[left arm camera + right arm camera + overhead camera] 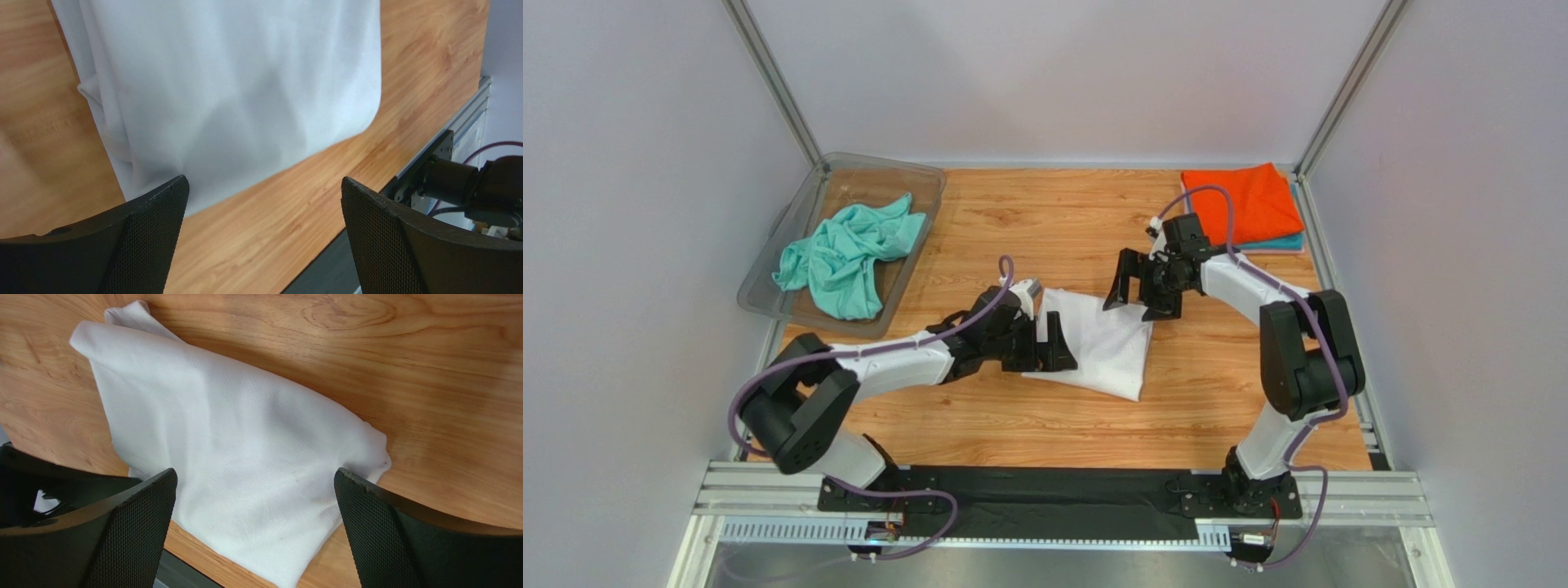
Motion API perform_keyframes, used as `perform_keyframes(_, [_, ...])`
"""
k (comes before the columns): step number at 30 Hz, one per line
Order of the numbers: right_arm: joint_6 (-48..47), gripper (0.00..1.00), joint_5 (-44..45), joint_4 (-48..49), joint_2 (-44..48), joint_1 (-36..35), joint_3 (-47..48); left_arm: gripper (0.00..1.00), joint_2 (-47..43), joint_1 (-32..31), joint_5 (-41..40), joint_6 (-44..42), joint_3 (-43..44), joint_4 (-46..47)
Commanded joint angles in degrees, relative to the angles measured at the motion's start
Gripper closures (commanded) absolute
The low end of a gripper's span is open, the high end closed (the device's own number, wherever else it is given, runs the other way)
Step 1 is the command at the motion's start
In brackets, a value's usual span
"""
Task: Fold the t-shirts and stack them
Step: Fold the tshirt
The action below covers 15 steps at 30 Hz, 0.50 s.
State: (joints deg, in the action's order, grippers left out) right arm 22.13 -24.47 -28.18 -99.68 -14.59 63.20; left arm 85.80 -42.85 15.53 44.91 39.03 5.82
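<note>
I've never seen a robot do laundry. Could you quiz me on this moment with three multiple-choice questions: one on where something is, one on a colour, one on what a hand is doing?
1. Where is the mint-green t-shirt?
A. In the clear tray at the far left
B. Draped over the right arm
C. At the table's near edge

2. What colour is the top t-shirt in the far right corner?
A. Pink
B. Orange
C. Black

3. What is the left hand doing?
A. Shut on cloth
B. Out of sight
C. Open and empty

Answers:
1. A, it lies crumpled inside the tray.
2. B, the orange t-shirt lies folded on top there.
3. C, its wrist view shows the fingers wide apart, gripping nothing.
</note>
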Motion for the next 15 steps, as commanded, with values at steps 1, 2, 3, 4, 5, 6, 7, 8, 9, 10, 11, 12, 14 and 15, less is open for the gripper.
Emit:
perform_keyframes(1, [-4.11, 0.0, 4.6, -6.08, 11.06, -0.79, 5.09, 0.0, -8.88, -3.72, -8.04, -0.25, 1.75, -7.39])
perform_keyframes(2, [-4.55, 0.0, 6.43, -8.53, 13.26, -1.23, 5.79, 0.0, -12.72, -4.34, -11.28, -0.78, 2.28, -10.89])
perform_keyframes(3, [-4.46, 0.0, 7.58, -9.68, 18.07, -1.93, 6.58, 0.0, -14.68, -4.87, -12.44, -1.22, 3.68, -12.75])
perform_keyframes(4, [-4.2, 0.0, 8.72, -10.65, 20.55, -2.19, 6.85, 0.0, -16.61, -4.87, -14.45, -1.83, 4.21, -16.07])
perform_keyframes(5, [-3.42, 0.0, 11.17, -12.66, 23.01, -2.37, 6.94, 0.0, -20.46, -4.87, -15.26, -2.45, 4.56, -17.41])
perform_keyframes(6, [-2.71, 0.0, 12.59, -13.38, 28.35, -2.37, 6.76, 0.0, -22.58, -4.87, -15.44, -3.06, 5.0, -18.64])
perform_keyframes(7, [-1.49, 0.0, 13.91, -13.65, 31.18, -2.37, 5.46, 0.0, -24.61, -4.87, -17.79, -3.85, 5.09, -20.14])
perform_keyframes(8, [-0.87, 0.0, 16.45, -13.83, 34.0, -2.37, 4.57, 0.0, -28.37, -4.87, -21.38, -4.38, 5.36, -23.2])
perform_keyframes(9, [0.01, 0.0, 17.95, -13.65, 39.33, -2.29, 3.17, 0.0, -30.23, -4.87, -23.51, -4.91, 5.79, -24.88])
perform_keyframes(10, [2.72, 0.0, 19.44, -13.3, 41.82, -2.29, 0.37, 0.0, -31.91, -4.87, -25.88, -5.44, 6.06, -28.55])
perform_keyframes(11, [4.13, 0.0, 21.63, -12.78, 44.2, -2.29, -1.74, 0.0, -34.71, -4.79, -30.69, -5.44, 6.32, -30.42])
perform_keyframes(12, [5.63, 0.0, 22.18, -12.08, 48.22, -2.29, -3.85, 0.0, -35.87, -4.79, -32.82, -5.27, 6.24, -32.0])
perform_keyframes(14, [8.35, 0.0, 21.92, -9.89, 51.33, -2.29, -10.33, 0.0, -38.32, -4.61, -37.82, -5.53, 5.8, -35.86])
perform_keyframes(15, [9.06, 0.0, 21.66, -9.7, 52.9, -2.2, -11.94, 0.0, -38.77, -4.35, -38.72, -5.53, 5.1, -36.93])
